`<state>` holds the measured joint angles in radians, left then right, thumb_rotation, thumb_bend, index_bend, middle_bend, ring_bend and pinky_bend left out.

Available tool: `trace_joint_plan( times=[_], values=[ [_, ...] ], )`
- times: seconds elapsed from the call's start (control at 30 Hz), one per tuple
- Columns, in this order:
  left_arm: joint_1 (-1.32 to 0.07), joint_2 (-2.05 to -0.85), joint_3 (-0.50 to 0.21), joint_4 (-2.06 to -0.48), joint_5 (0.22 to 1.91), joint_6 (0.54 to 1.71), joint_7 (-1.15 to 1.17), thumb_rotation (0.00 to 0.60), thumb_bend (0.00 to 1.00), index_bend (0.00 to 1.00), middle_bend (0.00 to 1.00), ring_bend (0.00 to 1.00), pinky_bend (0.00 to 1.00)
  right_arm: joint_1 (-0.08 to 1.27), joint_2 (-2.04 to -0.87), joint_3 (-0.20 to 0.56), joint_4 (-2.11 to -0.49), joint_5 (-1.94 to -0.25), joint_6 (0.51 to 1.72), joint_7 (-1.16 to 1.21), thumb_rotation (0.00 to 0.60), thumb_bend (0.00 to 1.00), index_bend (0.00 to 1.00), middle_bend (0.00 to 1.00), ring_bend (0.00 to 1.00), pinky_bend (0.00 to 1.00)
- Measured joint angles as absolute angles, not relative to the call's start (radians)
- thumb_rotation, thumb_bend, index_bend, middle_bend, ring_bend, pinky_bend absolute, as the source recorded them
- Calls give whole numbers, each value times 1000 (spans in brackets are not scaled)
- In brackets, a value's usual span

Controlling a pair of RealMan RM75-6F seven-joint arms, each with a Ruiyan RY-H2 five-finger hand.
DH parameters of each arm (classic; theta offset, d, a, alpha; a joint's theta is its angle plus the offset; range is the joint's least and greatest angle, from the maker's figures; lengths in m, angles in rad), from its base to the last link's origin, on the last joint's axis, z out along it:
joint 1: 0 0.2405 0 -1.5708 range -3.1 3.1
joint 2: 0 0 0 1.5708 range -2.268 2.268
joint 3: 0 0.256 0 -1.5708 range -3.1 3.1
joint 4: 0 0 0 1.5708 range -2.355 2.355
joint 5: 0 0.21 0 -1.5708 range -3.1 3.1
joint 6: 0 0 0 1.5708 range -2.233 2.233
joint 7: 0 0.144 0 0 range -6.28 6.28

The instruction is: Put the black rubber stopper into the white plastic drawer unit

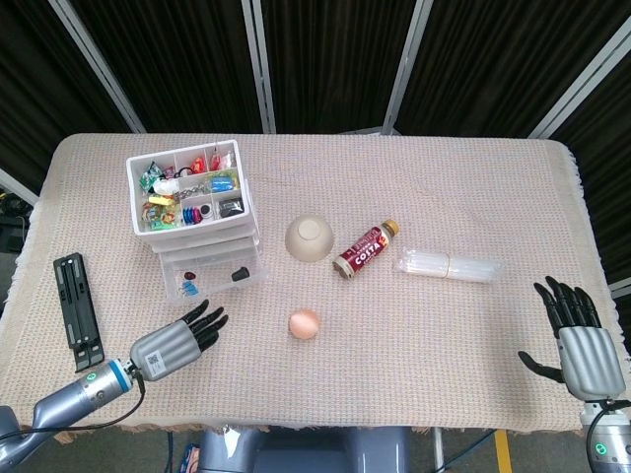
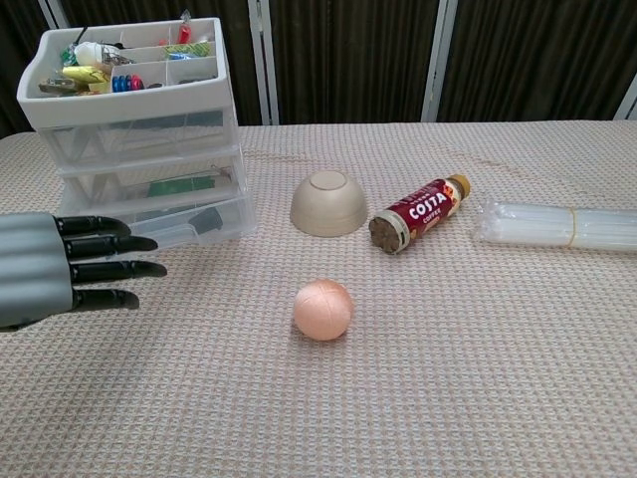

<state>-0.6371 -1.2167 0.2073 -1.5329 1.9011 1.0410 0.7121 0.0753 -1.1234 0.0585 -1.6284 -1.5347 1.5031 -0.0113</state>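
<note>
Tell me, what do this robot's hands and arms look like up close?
Each hand has a ribbed silver-grey metal back and slim black jointed fingers: left hand, right hand. The left forearm is blue-grey, with a white and blue wrist band and a thin black cable.

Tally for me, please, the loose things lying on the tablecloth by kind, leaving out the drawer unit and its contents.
Bowl: 1
Coffee bottle: 1
Clear plastic packet: 1
Peach-coloured ball: 1
Black folding stand: 1
Total: 5
</note>
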Motion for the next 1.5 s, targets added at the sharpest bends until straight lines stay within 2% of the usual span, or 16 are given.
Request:
trace_joint_plan(
  times=[0.23, 0.43, 0.8, 1.5],
  values=[
    [-677, -1217, 214, -1535, 1910, 917, 754, 600, 1000, 242, 60, 14, 114, 76, -1122, 59, -1630, -1534, 1501, -7, 600, 66, 68, 0, 0, 0],
    [-685, -1246, 184, -1510, 1873, 879, 765, 600, 1000, 242, 60, 14, 113, 76, -1122, 59, -1630, -1534, 1500, -7, 600, 66, 68, 0, 0, 0],
    [-675, -1287, 120, -1450, 1795, 878, 771, 600, 1000, 242, 53, 7, 107, 76, -1121, 58, -1631, -1532, 1497, -6, 600, 65, 68, 0, 0, 0],
    [-658, -1296, 80, -1344, 1686, 866, 761, 600, 1000, 235, 53, 8, 107, 76, -1120, 57, -1638, -1532, 1496, -6, 600, 66, 68, 0, 0, 0]
  ],
)
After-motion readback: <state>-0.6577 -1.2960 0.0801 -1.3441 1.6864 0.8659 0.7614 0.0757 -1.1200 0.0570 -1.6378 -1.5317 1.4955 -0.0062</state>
